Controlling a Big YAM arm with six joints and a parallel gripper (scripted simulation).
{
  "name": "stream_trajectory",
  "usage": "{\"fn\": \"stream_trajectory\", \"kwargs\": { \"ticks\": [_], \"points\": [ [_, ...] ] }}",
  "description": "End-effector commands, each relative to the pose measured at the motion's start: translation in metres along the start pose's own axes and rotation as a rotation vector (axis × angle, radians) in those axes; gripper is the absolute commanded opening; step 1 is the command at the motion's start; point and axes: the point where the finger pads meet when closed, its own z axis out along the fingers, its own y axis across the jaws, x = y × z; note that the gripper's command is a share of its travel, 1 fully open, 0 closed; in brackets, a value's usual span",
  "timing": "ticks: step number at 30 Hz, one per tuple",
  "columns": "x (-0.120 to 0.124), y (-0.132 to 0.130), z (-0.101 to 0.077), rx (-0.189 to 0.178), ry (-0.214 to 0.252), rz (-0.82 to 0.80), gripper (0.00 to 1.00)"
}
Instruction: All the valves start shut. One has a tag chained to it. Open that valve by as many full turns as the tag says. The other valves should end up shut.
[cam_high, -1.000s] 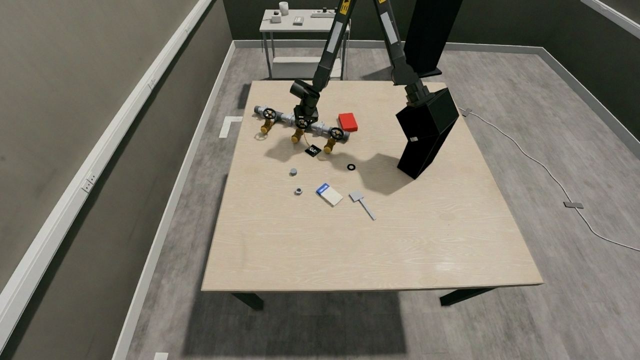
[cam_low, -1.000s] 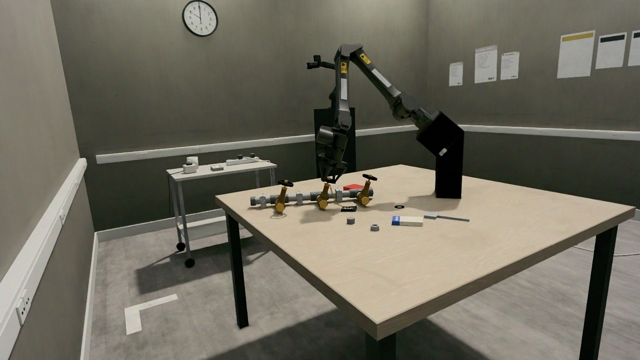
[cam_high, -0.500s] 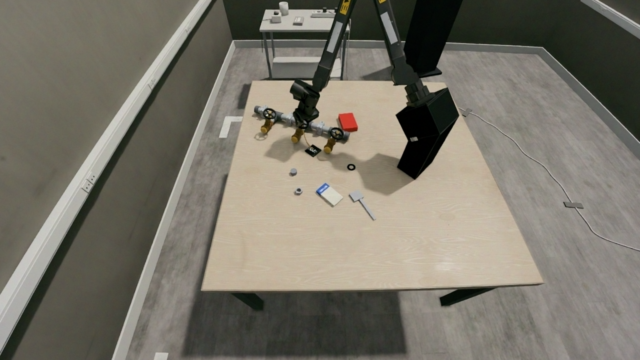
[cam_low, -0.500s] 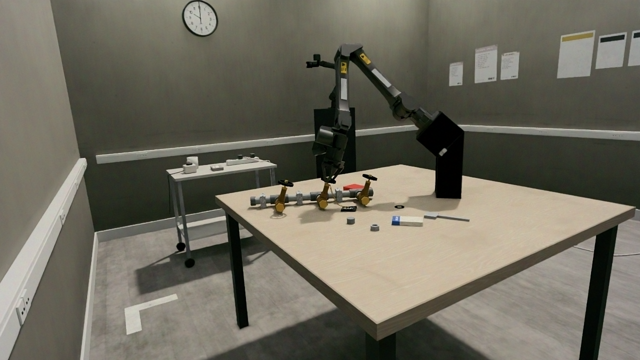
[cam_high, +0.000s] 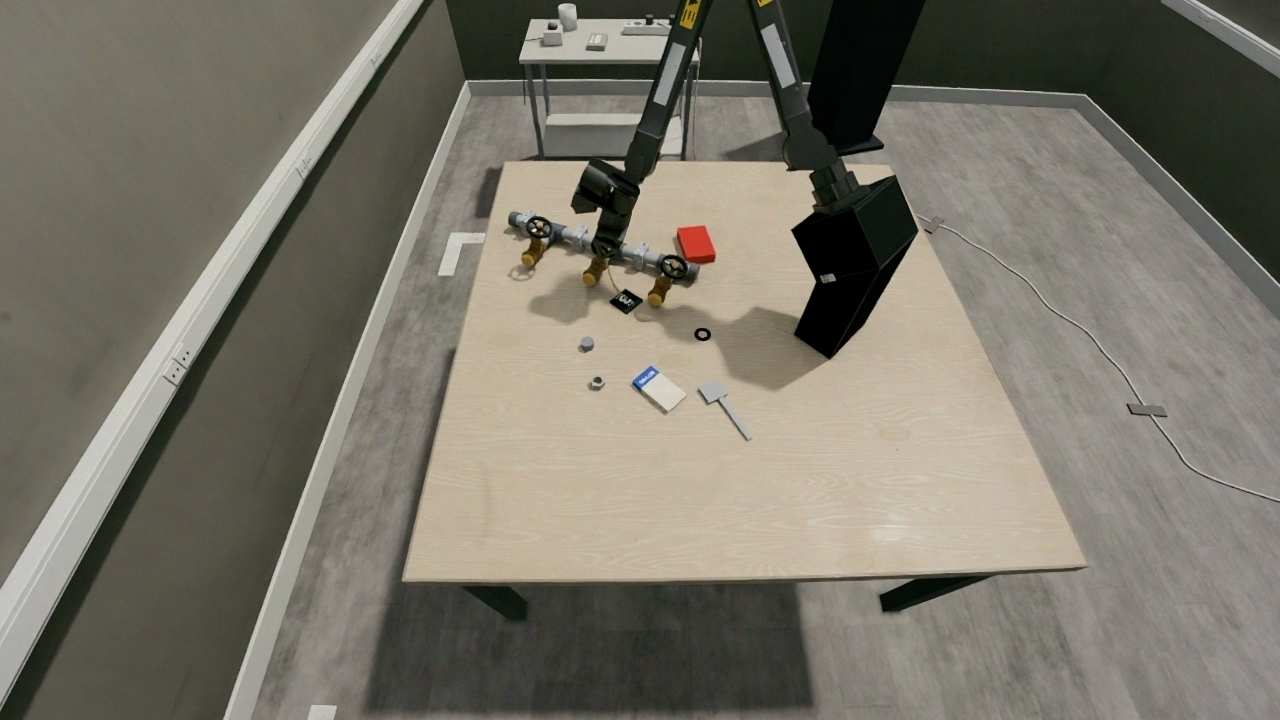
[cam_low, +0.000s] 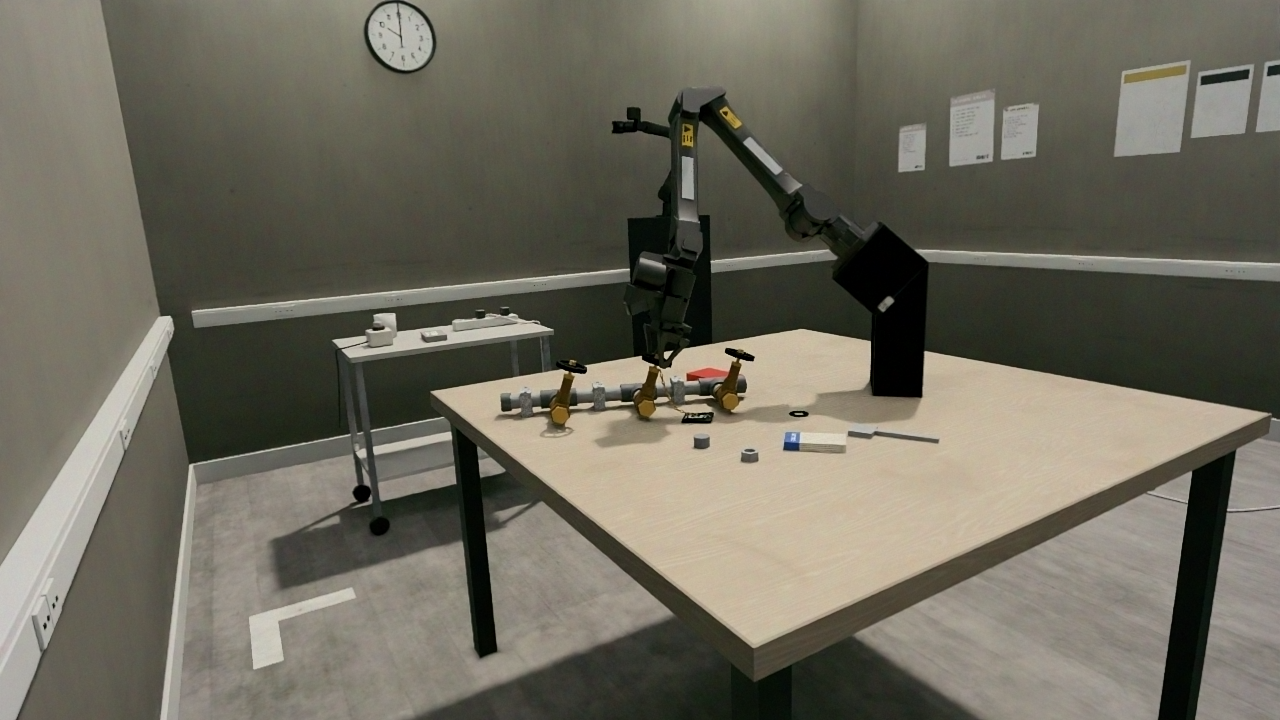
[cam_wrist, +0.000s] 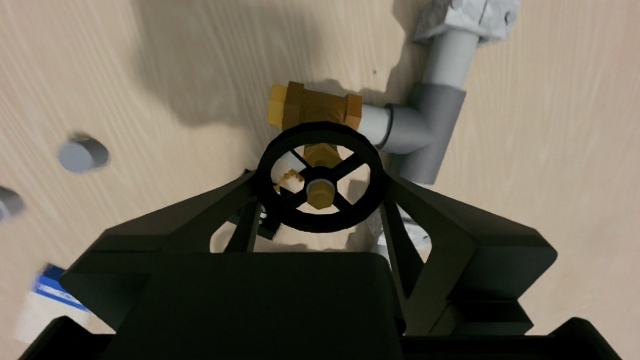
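Note:
A grey pipe (cam_high: 581, 240) at the table's far left carries three brass valves with black handwheels. My gripper (cam_high: 605, 247) stands over the middle valve (cam_high: 594, 271) and is shut on its handwheel (cam_wrist: 320, 176); in the wrist view the fingers press the wheel's rim from both sides. A thin chain runs from the middle valve to a black tag (cam_high: 628, 299) lying on the table in front of it. The left valve (cam_high: 536, 237) and right valve (cam_high: 669, 273) stand free. In the exterior view the gripper (cam_low: 657, 355) points straight down on the middle valve (cam_low: 646, 401).
A red block (cam_high: 695, 243) lies just behind the right valve. A black ring (cam_high: 705, 338), a grey cap (cam_high: 586, 342), a nut (cam_high: 596, 382), a blue-and-white box (cam_high: 657, 388) and a grey paddle (cam_high: 725, 407) lie mid-table. The arm's black base (cam_high: 850, 264) stands at the right.

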Motion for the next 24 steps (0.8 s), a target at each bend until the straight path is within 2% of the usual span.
{"fn": "stream_trajectory", "kwargs": {
  "ticks": [1,5,7,8,22,24],
  "points": [
    [-0.0077,-0.0021,-0.0002,0.006,-0.021,-0.345,0.0],
    [-0.0062,-0.0018,-0.0003,0.008,-0.018,-0.542,0.0],
    [-0.0062,-0.0018,-0.0003,0.008,-0.018,-0.542,0.0],
    [-0.0049,-0.0015,-0.0004,0.009,-0.017,-0.668,0.0],
    [-0.0048,-0.0015,-0.0004,0.016,-0.014,-1.349,0.0],
    [-0.0048,-0.0015,-0.0004,0.016,-0.014,-1.349,0.0]
  ]
}}
